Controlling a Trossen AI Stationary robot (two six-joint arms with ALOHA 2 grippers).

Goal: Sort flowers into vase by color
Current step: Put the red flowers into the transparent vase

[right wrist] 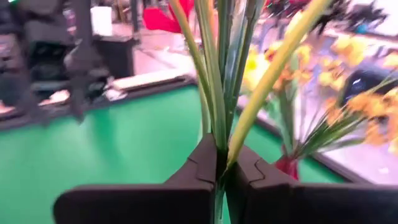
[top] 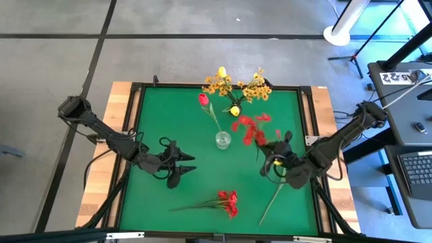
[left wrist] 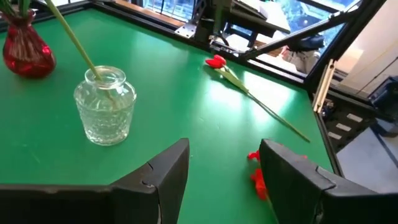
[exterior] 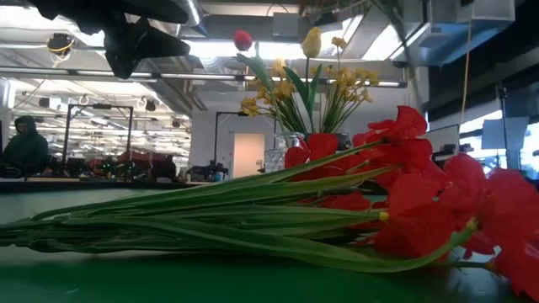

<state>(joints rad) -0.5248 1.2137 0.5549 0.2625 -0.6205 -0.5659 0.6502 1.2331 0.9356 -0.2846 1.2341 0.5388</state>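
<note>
My right gripper (top: pixel 275 162) is over the table's right half, shut on a red small-blossom spray (top: pixel 253 128). My left gripper (top: pixel 179 162) hovers open left of centre, touching nothing. A clear glass vase (top: pixel 223 140) stands mid-table with one red tulip (top: pixel 203 99) in it. A red vase (right wrist: pixel 286 167) at the far edge holds yellow-orange sprays (top: pixel 233 84) and a yellow tulip (top: pixel 221 71). A red bunch (top: pixel 228 201) lies flat near the near edge. A red tulip (left wrist: pixel 216 61) lies on the table by the right edge, and its stem (top: pixel 271 201) shows there. My right gripper pinches several green stems (right wrist: pixel 217 134) of the red spray between its two fingers. The stems run on past the fingertips toward the far left, with the red blossoms (right wrist: pixel 160 18) at their free end. The spray is lifted clear of the table.
The raised black frame (top: pixel 135 135) runs around the green mat. The lying red bunch (exterior: pixel 404 210) fills the low view's foreground. Bare mat (top: pixel 169 115) lies in the left half. A person (exterior: pixel 25 147) sits in the room behind the table.
</note>
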